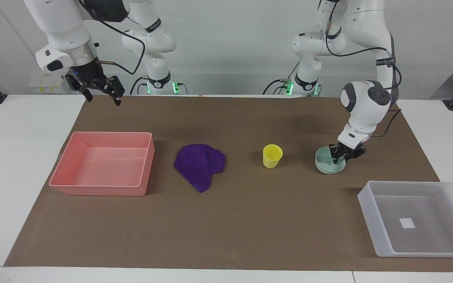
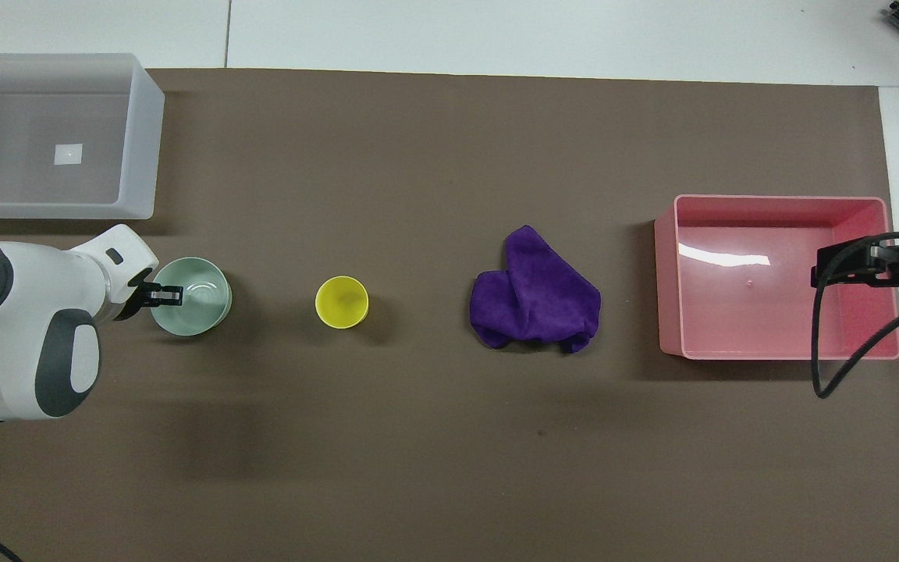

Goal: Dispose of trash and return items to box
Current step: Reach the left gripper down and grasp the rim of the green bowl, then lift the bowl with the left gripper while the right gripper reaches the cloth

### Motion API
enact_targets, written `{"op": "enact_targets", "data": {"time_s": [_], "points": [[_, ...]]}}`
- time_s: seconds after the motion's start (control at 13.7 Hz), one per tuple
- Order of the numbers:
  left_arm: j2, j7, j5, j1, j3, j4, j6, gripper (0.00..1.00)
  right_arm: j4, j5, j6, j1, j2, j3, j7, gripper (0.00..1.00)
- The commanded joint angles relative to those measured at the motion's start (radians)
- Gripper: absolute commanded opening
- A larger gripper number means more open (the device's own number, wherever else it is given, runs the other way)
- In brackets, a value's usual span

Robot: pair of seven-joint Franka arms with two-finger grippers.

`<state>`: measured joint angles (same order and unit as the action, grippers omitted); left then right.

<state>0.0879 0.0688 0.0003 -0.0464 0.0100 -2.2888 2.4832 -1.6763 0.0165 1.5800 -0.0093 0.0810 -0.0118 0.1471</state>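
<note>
Left gripper (image 1: 339, 157) fingers pinching bowl (image 1: 328, 165) rim, one finger inside, one outside; bowl likely light, stiff, slick. Right gripper (image 1: 100, 94) released, waiting.

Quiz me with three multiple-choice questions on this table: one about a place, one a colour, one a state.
1. What lies between the small yellow plastic cup and the pink rectangular plastic bin?
A. a soft purple cloth rag
B. a metal spoon
C. a glass bottle

2. What colour is the shallow round bowl under the left claw?
A. red
B. pale mint green
C. black

3. What does the translucent grey-white plastic tray hold?
A. the cup
B. the rag
C. only a small white sticker

Key: 1 A, the rag sits between them; 2 B, mint rim shows; 3 C, only the sticker shows.
</note>
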Motion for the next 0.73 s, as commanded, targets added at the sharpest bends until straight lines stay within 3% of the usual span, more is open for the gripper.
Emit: {"op": "enact_targets", "data": {"time_s": [0.0,0.36,0.66], "points": [[-0.017,-0.001,0.003,0.003,-0.002,0.026,-0.032,0.0,-0.116,-0.032,0.114,0.005,0.052,0.01,-0.002,1.0],[-0.013,0.005,0.001,0.007,0.002,0.309,-0.358,0.0,-0.241,-0.032,0.331,0.103,0.03,0.016,0.046,1.0],[0.071,0.016,0.004,0.055,0.008,0.464,-0.32,0.0,-0.241,-0.032,0.451,0.215,-0.073,0.016,0.14,1.0]]}}
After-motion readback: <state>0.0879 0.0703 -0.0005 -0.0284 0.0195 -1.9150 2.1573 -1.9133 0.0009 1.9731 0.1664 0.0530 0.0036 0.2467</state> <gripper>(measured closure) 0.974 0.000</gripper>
